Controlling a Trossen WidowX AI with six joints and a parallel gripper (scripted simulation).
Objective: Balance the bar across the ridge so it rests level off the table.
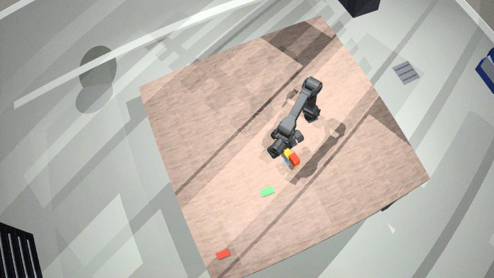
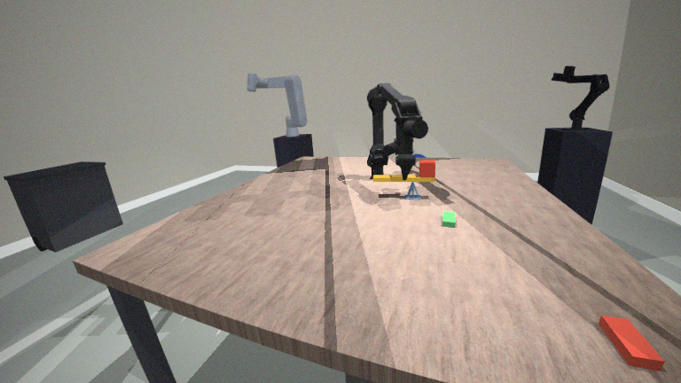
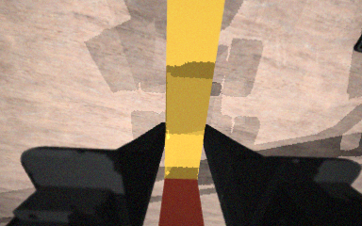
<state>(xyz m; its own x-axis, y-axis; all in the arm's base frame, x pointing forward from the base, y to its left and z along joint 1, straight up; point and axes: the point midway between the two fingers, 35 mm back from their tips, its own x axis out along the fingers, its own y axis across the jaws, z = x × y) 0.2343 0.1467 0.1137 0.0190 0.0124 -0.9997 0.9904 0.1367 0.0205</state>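
A flat green block (image 1: 267, 191) (image 2: 449, 219) is seen lying on the wood. In the exterior view, a flat red block (image 1: 222, 253) (image 2: 630, 342) is seen nearer the camera than the green block; well beyond it, a pale grey arm (image 2: 295, 103) and a second black arm (image 2: 598, 83) are carried on dark pedestals (image 2: 293, 150), and a dark cabinet (image 2: 74, 203) is seen well to its left.
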